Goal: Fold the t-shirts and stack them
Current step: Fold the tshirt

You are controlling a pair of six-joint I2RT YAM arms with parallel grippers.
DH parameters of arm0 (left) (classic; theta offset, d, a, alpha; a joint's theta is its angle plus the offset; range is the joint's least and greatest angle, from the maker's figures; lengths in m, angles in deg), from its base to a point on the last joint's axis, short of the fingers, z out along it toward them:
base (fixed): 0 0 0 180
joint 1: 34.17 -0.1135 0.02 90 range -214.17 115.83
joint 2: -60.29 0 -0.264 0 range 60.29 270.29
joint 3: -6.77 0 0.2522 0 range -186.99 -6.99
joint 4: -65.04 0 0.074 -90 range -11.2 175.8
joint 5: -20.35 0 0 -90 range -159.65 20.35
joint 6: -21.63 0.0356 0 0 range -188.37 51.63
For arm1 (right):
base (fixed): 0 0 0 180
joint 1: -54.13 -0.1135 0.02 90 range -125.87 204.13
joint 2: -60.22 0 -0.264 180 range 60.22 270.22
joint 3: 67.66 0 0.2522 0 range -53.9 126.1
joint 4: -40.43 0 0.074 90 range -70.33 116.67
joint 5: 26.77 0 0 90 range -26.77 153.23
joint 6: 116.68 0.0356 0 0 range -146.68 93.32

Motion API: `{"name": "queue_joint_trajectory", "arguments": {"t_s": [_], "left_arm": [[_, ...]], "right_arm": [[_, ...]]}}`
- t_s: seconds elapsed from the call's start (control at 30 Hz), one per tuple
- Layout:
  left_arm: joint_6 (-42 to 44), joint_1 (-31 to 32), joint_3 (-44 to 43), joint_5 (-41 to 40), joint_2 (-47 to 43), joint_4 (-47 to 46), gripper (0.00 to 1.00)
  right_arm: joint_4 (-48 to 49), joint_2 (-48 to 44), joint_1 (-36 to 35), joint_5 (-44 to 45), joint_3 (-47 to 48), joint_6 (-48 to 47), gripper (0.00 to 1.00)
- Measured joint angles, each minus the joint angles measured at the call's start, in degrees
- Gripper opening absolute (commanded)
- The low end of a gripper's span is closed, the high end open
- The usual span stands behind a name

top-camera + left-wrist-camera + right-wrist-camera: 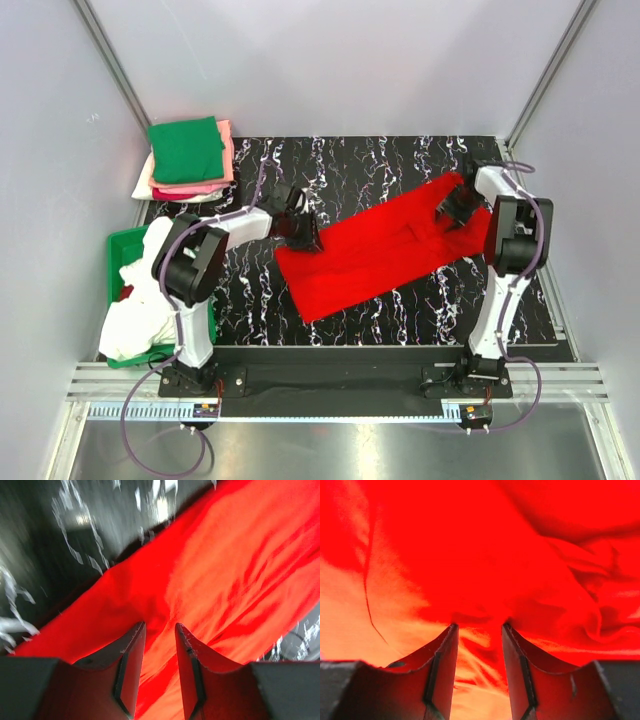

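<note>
Left hand [160,626] and right hand [479,626] are open at opposite ends of the red t-shirt [380,255].

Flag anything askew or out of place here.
The red tee lies diagonally across the table, bunched at its right end by the right gripper. White cloth spills over the bin's near rim.
</note>
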Motion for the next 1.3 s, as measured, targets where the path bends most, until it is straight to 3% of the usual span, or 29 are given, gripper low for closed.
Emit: {"name": "queue_joint_trajectory", "arguments": {"t_s": [0.17,0.3,0.37,0.53,0.73,1.03,1.17,1.3], "left_arm": [[-7.0,4.5,12.7,4.9,-6.7,-8.1,0.38],[-14.8,13.9,19.8,10.3,-8.5,-16.5,0.38],[-17.9,18.0,21.3,11.5,-8.5,-19.3,0.38],[-21.4,20.5,22.3,12.2,-8.5,-20.3,0.38],[-21.9,20.4,22.6,11.5,-9.3,-19.1,0.37],[-17.1,17.0,25.2,5.1,-16.8,-7.8,0.37],[-15.1,14.6,25.4,2.8,-19.1,-3.6,0.42],[-13.4,14.5,24.6,0.5,-21.7,2.2,0.53]], "right_arm": [[-4.8,14.7,-2.9,-5.5,24.1,-0.6,0.47],[-5.8,29.4,-10.1,-12.2,49.3,-2.0,0.50],[-5.2,34.0,-13.8,-14.7,56.9,-2.2,0.51],[-1.2,34.6,-20.6,-17.6,56.0,-0.7,0.52],[0.0,34.4,-19.3,-15.9,56.0,2.1,0.54],[2.6,36.6,-17.8,-8.3,59.8,9.0,0.56],[5.0,37.6,-17.8,-7.9,60.8,11.9,0.58],[8.9,38.0,-17.7,-9.7,60.8,13.7,0.64]]}}
